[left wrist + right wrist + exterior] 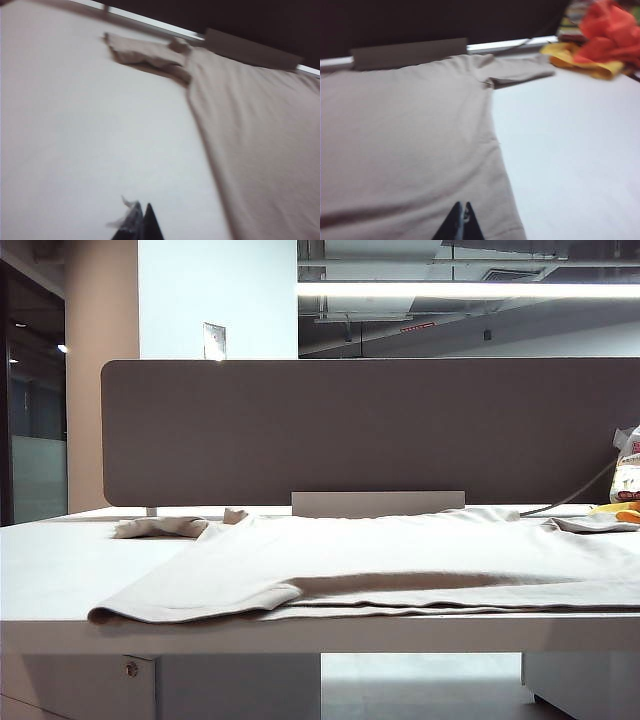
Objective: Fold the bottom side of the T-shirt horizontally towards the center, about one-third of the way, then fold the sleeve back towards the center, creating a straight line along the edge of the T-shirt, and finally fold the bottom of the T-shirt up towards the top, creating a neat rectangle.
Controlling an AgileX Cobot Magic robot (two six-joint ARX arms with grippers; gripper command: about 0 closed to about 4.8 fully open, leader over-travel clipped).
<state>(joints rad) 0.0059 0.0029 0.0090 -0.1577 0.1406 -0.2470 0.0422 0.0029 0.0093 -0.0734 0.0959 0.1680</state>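
The left gripper [142, 220] hangs with its jaws closed on nothing, the dark tips pressed into one point above bare desk [75, 125]. Ahead of those tips and off to one side lies the T-shirt [260, 130], its long side edge running away from the jaws toward a sleeve [142, 52] that sits bunched and partly folded on itself near the grey divider [250, 47]. Nothing of the cloth touches the jaws.

The right gripper [461, 222] is likewise shut and empty, its tips hovering over the shirt body itself; the cloth's other side edge passes just beside the jaws, and the far sleeve [520, 75] lies flat beyond them. Close by, just past that sleeve, sits a heap of yellow and orange cloth [595, 45].

In the exterior view the T-shirt spreads across most of the desk, with its near edge [200, 605] doubled over at the desk's front lip.

The shirt looks light, limp and thin, so it will likely sag and drag rather than hold shape. A pinch right at the side edge, one point near the hem and one near the sleeve, should carry the fold evenly. The jaws would have to part first, and a shallow bite risks the cloth slipping out.
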